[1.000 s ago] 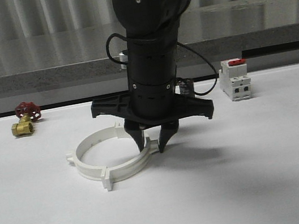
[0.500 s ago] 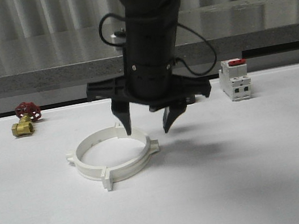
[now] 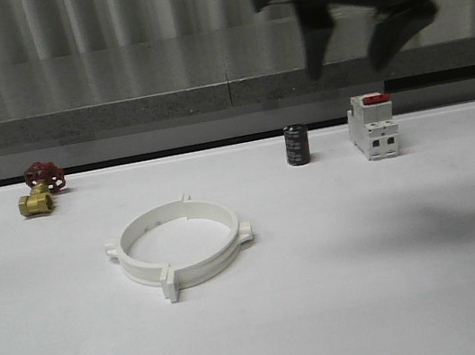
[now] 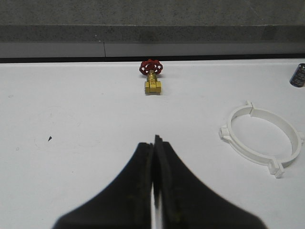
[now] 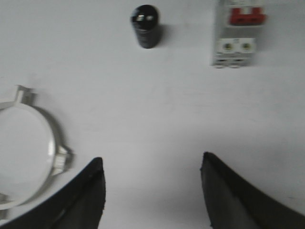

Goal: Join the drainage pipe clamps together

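Note:
The two white drainage pipe clamps (image 3: pixel 180 244) lie joined as one ring on the white table, left of centre, with small tabs sticking out round it. The same ring (image 4: pixel 263 139) appears in the left wrist view and its edge (image 5: pixel 45 157) in the right wrist view. My right gripper (image 3: pixel 352 53) hangs high above the table at the upper right, open and empty, far from the ring. In the right wrist view its fingers (image 5: pixel 151 162) stand wide apart over bare table. My left gripper (image 4: pixel 156 141) is shut with nothing in it, over the table short of the valve.
A brass valve with a red handwheel (image 3: pixel 40 189) sits at the far left. A small black cylinder (image 3: pixel 296 145) and a white boxy switch with a red top (image 3: pixel 372 125) stand at the back right. A grey ledge (image 3: pixel 118 115) runs behind the table.
My right gripper has lifted away from the ring and swung up and to the right, uncovering the black cylinder. The ring stays where it was.

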Available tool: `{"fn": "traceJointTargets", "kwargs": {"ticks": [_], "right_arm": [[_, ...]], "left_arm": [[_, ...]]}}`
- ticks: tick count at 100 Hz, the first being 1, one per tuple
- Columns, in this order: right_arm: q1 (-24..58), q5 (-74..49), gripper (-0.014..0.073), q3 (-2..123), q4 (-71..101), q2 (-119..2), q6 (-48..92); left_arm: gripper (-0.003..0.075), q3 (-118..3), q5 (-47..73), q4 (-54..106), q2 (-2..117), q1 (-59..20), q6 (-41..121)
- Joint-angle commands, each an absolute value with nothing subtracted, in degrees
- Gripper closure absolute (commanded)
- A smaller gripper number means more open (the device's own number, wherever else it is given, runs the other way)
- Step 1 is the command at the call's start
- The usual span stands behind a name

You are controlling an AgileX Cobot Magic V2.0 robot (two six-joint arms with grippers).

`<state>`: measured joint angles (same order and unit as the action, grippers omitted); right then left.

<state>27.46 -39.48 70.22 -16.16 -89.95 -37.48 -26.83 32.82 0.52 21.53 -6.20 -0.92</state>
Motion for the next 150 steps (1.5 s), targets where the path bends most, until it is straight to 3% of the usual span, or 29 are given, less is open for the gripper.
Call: {"fn": "traceJointTargets", "kwargs": {"ticks": [1, 26, 54, 75, 92, 150], "right_arm": [[24.17, -38.07, 0.0141, 66.71, -19.35, -81.92, -36.56], [14.22, -39.01, 0.0141, 52.68, -20.78, -63.29, -35.63], [13.67, -43.92, 0.0207, 42.50, -20.71, -44.47, -33.88], [13.67, -49.51, 0.0407, 38.44, -20.71, -32.27, -29.69], [13.67, -49.86, 0.0669, 37.76, -20.71, -26.29, -28.25], [13.67, -50.29, 0.0659, 37.76, -20.76, -24.76, -28.25]], "left_arm": [[0.0741, -28.42, 28.70, 1.03, 21.85, -6.08, -1.00], [0.0741, -28.42, 28.70, 1.03, 21.85, -6.08, -1.00], [0.0741, -28.42, 28.70, 1.03, 21.85, -6.08, -1.00], [0.0741, -28.42, 28.70, 1.03, 21.85, -6.08, -1.00], [0.0741, -28.42, 28.70, 1.03, 21.85, -6.08, -1.00], [0.0741, -28.42, 28.70, 1.03, 21.85, -6.08, -1.00]]}}
